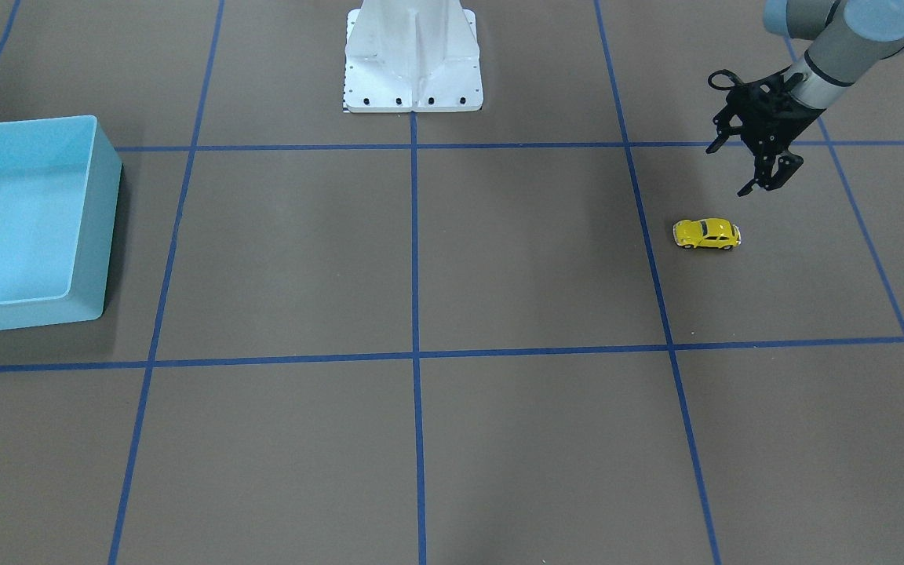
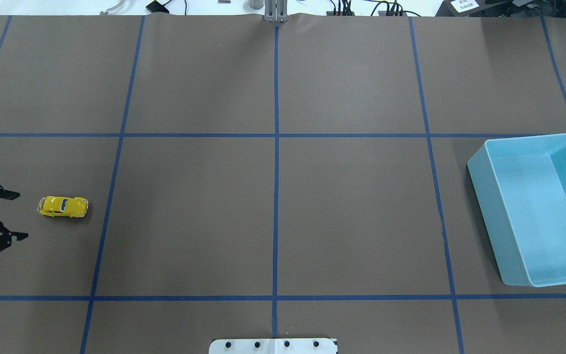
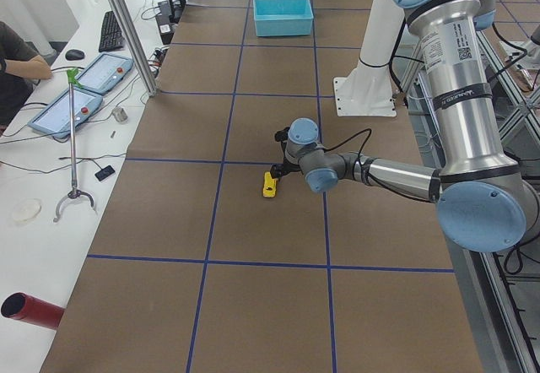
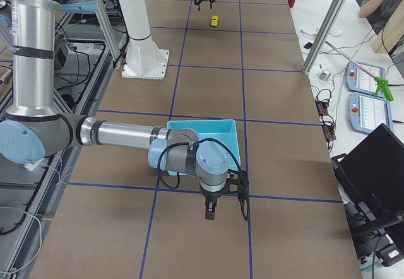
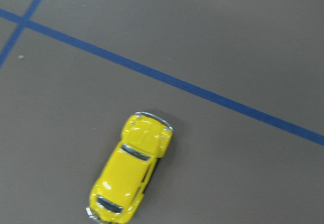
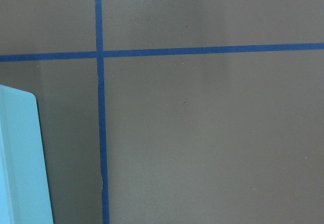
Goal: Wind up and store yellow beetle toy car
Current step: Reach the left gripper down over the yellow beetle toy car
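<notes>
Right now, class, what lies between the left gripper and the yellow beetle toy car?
Nothing: in the overhead view only a bare strip of brown table separates the open left gripper from the yellow beetle toy car.

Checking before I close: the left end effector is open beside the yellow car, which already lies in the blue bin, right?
No: the yellow beetle toy car stands on the table, far from the light blue bin; the overhead view shows it. The left end effector is open beside it.
</notes>
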`<state>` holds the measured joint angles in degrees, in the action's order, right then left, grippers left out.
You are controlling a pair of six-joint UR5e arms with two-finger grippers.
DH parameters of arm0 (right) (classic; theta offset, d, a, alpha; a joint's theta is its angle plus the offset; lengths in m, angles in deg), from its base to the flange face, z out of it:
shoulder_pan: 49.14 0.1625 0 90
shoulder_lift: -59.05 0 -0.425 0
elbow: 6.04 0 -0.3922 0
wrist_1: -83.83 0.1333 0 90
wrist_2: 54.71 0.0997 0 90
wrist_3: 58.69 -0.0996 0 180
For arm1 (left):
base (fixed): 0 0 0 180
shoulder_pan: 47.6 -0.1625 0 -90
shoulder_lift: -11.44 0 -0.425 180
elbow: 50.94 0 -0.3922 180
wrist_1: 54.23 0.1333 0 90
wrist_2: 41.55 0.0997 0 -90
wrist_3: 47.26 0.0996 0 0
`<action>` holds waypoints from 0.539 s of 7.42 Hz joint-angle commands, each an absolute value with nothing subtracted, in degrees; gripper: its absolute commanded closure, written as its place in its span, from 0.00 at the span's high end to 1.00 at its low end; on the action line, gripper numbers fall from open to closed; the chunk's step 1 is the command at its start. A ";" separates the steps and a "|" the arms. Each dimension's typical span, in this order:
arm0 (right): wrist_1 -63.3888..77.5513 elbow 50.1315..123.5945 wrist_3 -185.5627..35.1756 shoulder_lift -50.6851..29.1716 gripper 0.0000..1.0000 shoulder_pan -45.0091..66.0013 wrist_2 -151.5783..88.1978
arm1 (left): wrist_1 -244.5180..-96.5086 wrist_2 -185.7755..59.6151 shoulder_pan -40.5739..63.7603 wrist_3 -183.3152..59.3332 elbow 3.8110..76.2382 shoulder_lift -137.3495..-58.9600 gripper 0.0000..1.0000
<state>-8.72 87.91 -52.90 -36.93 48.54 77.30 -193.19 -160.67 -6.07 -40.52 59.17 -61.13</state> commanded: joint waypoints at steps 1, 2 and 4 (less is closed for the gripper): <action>-8.72 88.00 -52.98 -36.93 1.00 48.51 77.30 | -195.03 -158.20 -7.17 -37.36 59.09 -60.28 0.99; -8.72 88.00 -52.98 -36.93 1.00 48.60 77.30 | -195.21 -156.79 -7.09 -29.24 58.57 -60.28 0.99; -8.72 87.91 -52.98 -36.93 1.00 48.60 77.30 | -194.86 -155.73 -6.39 -15.92 56.81 -60.98 0.99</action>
